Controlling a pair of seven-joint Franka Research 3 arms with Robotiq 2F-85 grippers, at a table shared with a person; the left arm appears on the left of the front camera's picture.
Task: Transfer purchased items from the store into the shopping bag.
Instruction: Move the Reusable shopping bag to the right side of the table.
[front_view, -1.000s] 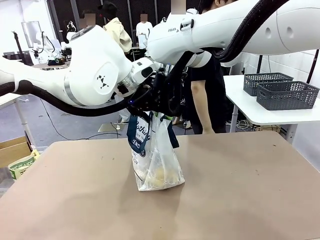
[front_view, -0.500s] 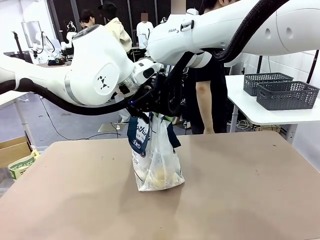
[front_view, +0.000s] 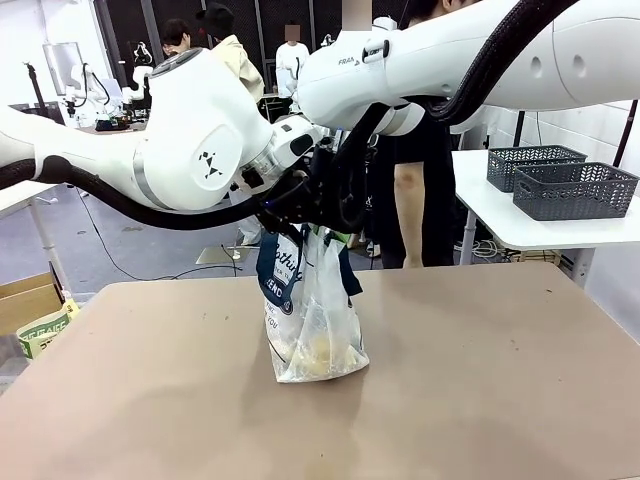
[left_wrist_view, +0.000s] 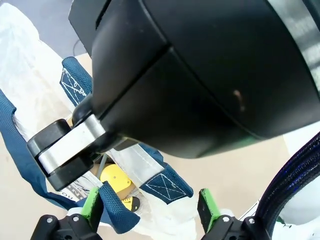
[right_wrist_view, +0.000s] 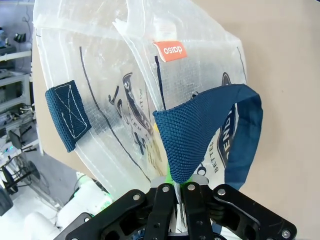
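**Step:** late stage of bagging. The translucent white plastic shopping bag (front_view: 312, 325) with navy strap handles stands mid-way across the tan surface (front_view: 480, 380), directly beneath both wrists. Small pale-yellow purchased items (front_view: 325, 352) lie at its bottom. The left wrist view shows one yellow item (left_wrist_view: 115, 179) through the bag's mouth.

**Right claw** (right_wrist_view: 177, 189): closed, pinching a navy woven strap handle (right_wrist_view: 200, 130) together with the bag's rim and holding the top up.

**Left claw** (left_wrist_view: 150, 207): jaws wide, nothing held, poised at the bag's mouth. The second navy strap (left_wrist_view: 114, 207) lies just beside one green pad (left_wrist_view: 92, 201).

**Judgement:** loading looks done or nearly so, and the second strap looks like the next grasp. That calls for the left claw to close squarely on the webbing, or else to lift clear without snagging it.

**Unclear:**
- In the front view, arm links and cable hide both claws.
- The right arm's black body blocks much of the left wrist view.
- The items' count and shape are indistinct.
- The logo lettering is cut off.
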